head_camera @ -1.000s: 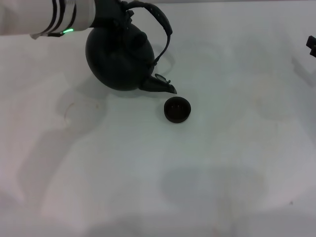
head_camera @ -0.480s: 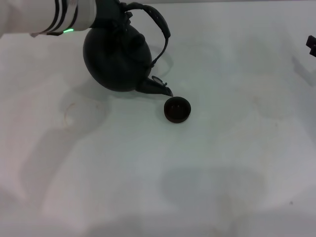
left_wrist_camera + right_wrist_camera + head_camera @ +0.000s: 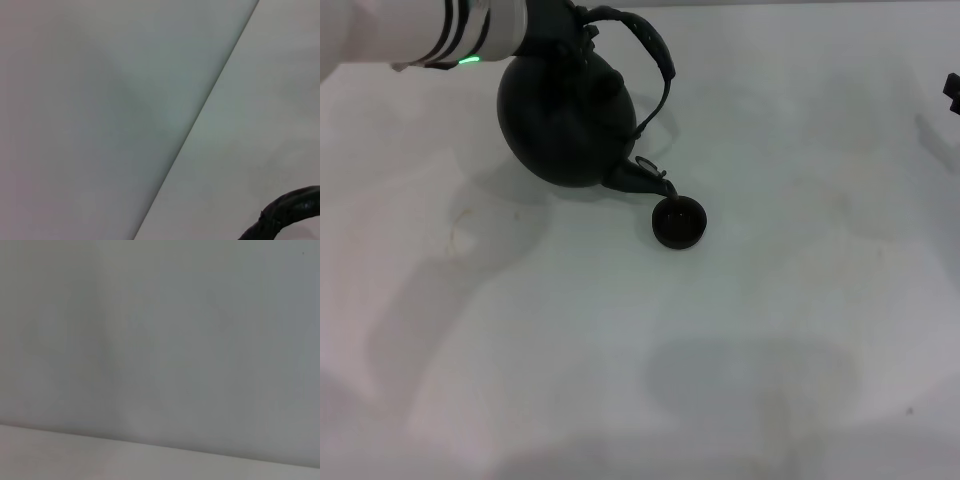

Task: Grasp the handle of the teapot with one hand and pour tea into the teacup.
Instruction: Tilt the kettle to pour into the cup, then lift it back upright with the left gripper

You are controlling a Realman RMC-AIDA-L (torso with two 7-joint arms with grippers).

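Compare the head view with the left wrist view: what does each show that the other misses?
Only the head view shows the tipped teapot, its spout over the teacup, the left gripper at the handle, and the right gripper at the far right edge. Of the two, only the left wrist view shows a wide area beyond the table's straight edge. Both share the pale table and part of the handle's dark wrapped arch.
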